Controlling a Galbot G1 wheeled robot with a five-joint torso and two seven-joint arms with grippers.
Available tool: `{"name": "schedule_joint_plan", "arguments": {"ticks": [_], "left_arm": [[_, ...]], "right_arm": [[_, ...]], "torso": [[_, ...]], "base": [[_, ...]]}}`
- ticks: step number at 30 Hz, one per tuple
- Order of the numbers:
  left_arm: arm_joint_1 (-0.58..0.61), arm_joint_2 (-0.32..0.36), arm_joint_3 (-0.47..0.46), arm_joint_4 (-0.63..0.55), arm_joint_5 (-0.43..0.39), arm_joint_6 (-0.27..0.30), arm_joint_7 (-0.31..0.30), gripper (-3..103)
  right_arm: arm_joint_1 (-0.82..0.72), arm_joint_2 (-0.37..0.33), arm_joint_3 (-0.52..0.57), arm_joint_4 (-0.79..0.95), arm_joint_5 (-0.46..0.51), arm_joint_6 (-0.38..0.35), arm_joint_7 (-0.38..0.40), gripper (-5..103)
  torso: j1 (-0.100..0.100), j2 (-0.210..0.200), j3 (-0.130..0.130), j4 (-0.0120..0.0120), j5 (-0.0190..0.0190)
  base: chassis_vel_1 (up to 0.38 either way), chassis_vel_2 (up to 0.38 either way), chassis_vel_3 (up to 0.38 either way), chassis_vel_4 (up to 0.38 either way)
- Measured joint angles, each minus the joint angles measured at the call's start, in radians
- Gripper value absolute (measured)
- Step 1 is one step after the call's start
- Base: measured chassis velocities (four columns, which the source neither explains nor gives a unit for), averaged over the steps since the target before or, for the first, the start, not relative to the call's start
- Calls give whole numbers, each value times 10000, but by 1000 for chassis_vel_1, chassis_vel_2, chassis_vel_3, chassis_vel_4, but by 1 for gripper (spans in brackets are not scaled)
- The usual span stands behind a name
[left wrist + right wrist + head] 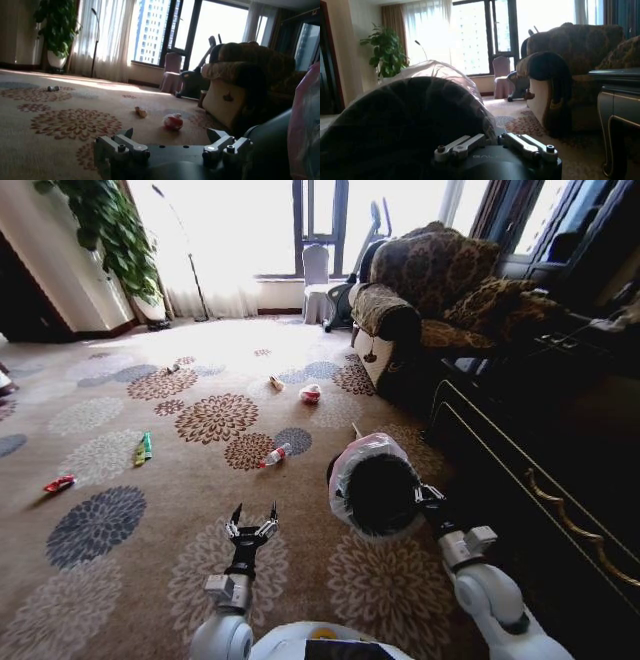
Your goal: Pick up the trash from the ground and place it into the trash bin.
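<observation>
A: What are the robot's hands doing?

B: The right hand [418, 498] is closed on the side of the trash bin [375, 488], holding it tipped above the carpet [120, 580], its bag-lined mouth facing the camera. The left hand [251, 520] hangs low with fingers spread wide, holding nothing.

A: Where is the trash?

B: Scattered on the carpet ahead: a clear bottle [273, 455] just beyond the left hand, a green wrapper [144, 447] and red wrapper [59, 483] to the left, a white-red wad [311, 393] and yellowish scrap [276, 383] farther off near the sofa [430, 290].
</observation>
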Motion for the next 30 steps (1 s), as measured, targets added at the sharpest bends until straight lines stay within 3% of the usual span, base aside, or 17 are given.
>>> {"name": "schedule_joint_plan", "arguments": {"ticks": [2,10,30], "left_arm": [[14,-5,1,-14,7,0,1,97],[38,-40,93,-39,51,7,31,97],[10,-64,76,-19,62,13,42,96]], "right_arm": [[3,0,-1,0,8,8,-6,0],[-44,-67,54,71,97,22,-4,0],[-44,-95,141,36,218,446,-2,0]], "torso": [[0,0,0,2,16],[-1,0,0,-2,16],[4,-1,5,-1,17]], "base": [[70,53,-41,-13],[-39,40,38,-35],[-176,171,168,-167]]}}
